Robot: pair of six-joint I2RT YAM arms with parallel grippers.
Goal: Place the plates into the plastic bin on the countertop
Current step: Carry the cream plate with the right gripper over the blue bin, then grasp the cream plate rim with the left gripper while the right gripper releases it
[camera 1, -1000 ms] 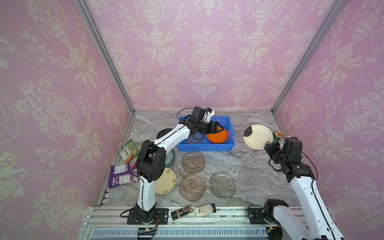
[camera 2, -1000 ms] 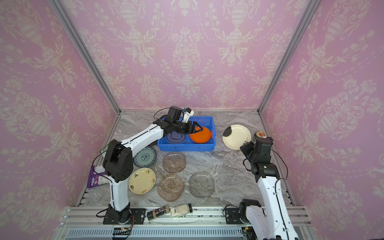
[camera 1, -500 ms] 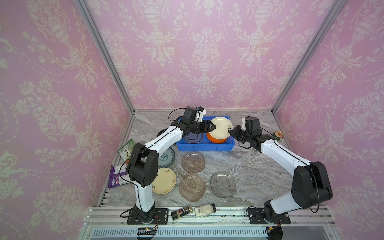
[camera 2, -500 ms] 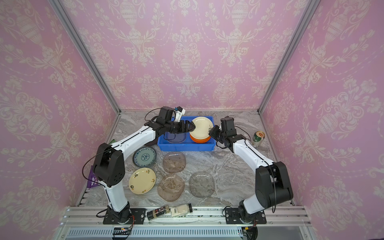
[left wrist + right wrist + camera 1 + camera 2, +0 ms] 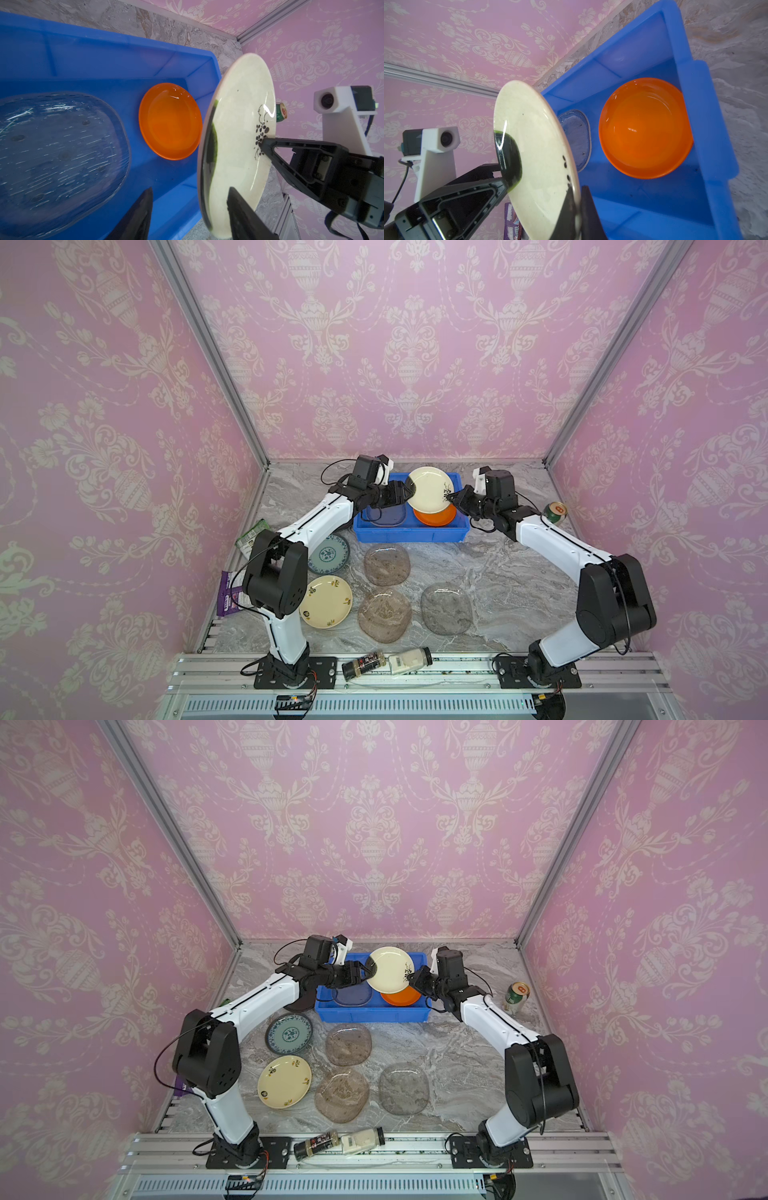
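A cream plate (image 5: 428,494) above the blue bin (image 5: 411,533).
Your right gripper (image 5: 450,498) pinches its rim; your left gripper (image 5: 408,494) gapes round the opposite edge.

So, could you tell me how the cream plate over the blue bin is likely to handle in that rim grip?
The cream plate looks rigid: pinched at one rim by the right gripper, it shows no sag. Its glossy glaze may slip. Tilted above the orange plate, it could chip if dropped.
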